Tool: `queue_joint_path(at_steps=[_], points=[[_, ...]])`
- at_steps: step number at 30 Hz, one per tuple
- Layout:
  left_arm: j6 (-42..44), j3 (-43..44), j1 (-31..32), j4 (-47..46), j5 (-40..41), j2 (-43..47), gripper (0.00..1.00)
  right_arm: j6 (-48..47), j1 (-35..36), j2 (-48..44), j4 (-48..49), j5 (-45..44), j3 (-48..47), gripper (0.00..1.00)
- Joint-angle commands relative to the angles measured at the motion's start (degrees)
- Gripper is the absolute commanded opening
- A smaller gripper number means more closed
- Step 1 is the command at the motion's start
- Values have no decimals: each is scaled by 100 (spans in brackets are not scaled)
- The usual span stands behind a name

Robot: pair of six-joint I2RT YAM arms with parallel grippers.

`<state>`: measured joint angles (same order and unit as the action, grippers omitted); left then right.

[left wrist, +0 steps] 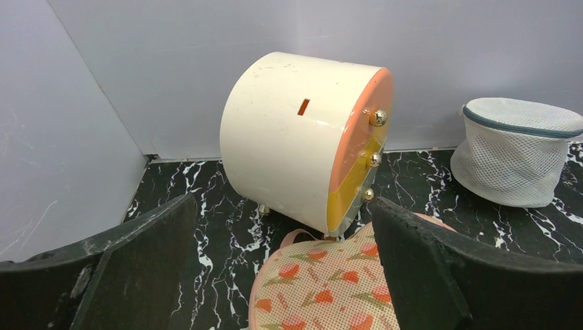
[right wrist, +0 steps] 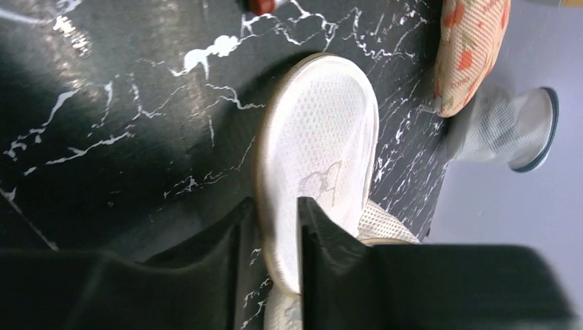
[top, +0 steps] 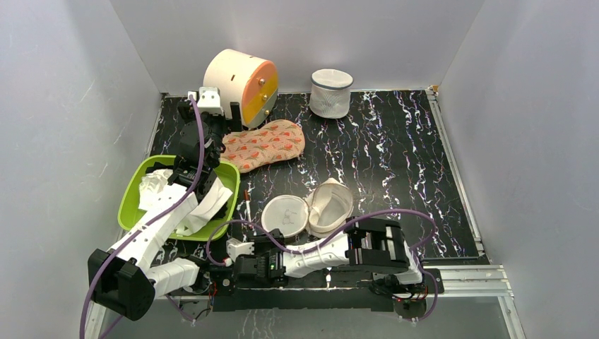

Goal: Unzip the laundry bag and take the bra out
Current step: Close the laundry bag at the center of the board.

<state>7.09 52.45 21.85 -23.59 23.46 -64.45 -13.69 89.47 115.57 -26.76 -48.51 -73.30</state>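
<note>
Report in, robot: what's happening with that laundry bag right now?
Left end effector open, holding nothing. Right end effector pinching laundry bag rim. Bag looks unzipped; white fabric in green bin, maybe the bra. Nothing in the way.

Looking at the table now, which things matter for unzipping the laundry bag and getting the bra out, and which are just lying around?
For the job: laundry bag, its rim between the fingers of the right gripper; white fabric in the green bin, possibly the bra.
Lying about: cream drum with orange face; orange patterned cloth; tall white mesh bag.
</note>
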Motion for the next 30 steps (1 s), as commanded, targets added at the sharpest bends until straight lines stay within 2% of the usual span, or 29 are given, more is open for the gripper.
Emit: queue_joint_path(at_steps=[1,6,14,18,20,25,30], points=[[42,-14,-31,-186,88,42,98,386,-23,-340,338,-458,-43,20],[29,2,-43,-162,93,11,98,857,-184,-1177,489,136,169,0],[-43,41,-92,-108,110,-27,98,2332,-822,-3329,1206,973,1292,0],[-136,73,-118,-42,24,-80,98,3523,-1401,-4460,2067,1341,2278,0],[-172,73,-124,-32,8,-104,98,4362,-1571,-4953,2290,1182,2730,0],[-255,110,-130,21,-62,-171,98,6443,-1950,-6051,1962,552,3711,0],[-348,128,-135,74,-144,-234,98,7956,-2188,-6730,1124,308,4250,0]])
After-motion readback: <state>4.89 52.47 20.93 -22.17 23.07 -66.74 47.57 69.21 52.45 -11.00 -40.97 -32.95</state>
